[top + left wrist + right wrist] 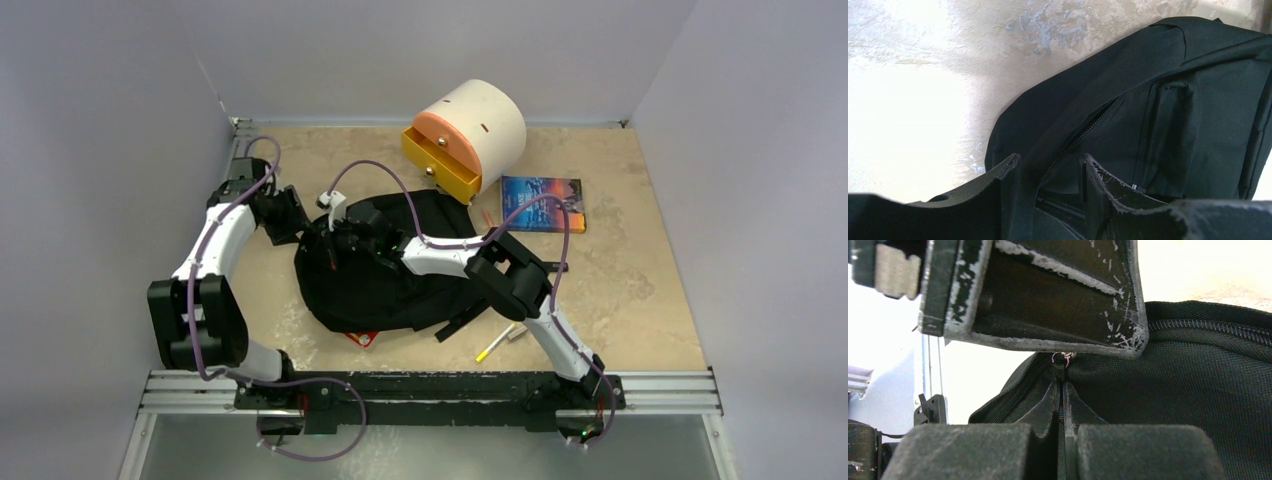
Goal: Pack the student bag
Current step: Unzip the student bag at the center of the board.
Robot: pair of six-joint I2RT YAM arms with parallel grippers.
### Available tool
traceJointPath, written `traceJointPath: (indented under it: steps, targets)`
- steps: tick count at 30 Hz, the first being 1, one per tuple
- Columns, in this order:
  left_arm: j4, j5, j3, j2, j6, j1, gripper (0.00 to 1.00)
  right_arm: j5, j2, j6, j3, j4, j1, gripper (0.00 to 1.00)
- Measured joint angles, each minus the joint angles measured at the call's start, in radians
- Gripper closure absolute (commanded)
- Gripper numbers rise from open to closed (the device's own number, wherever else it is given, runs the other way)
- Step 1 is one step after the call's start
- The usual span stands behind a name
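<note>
Nearest the arm bases, a yellow pen (pixel 495 346) lay loose on the tabletop (pixel 640 300), just beside the lower right edge of the student bag (pixel 400 290). It looked like one of the things waiting to go in. Past it, the bag lay flat in the middle of the tabletop, and both arms bent over its far left rim, where the zip ran.

The right gripper (pixel 1064 432) had its jaws pressed together on the zip pull (pixel 1063 400). The thin black tab vanished between the pads below the slider's small ring. That hold made sense as the start of drawing the zip along to open the main compartment, since nothing could be packed while the teeth seemed closed.

The left gripper (pixel 1050 162) sat at the rim just beyond, its jaws spread. A band of black fabric beside the zip ran up between them and lay against one finger, but whether it was truly clamped could not be told. My reading was that it stood there to steady the soft rim, so the bag would not slide with the pull.

Farther back, a book (pixel 542 203) lay near the bag's far right corner. Behind it stood the cream drawer box (pixel 470 135) with its yellow and orange drawer fronts.
</note>
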Motion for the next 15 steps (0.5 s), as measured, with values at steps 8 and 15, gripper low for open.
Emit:
traceJointPath:
  steps: [8,15]
  targets:
    - [0.023,0.025,0.000,0.049,0.018,-0.002,1.00,-0.003,0.000,0.005,0.001,-0.001,0.001,1.00]
    - [0.025,0.027,0.000,0.082,0.022,-0.002,1.00,-0.027,-0.039,-0.013,-0.014,-0.032,0.011,1.00]
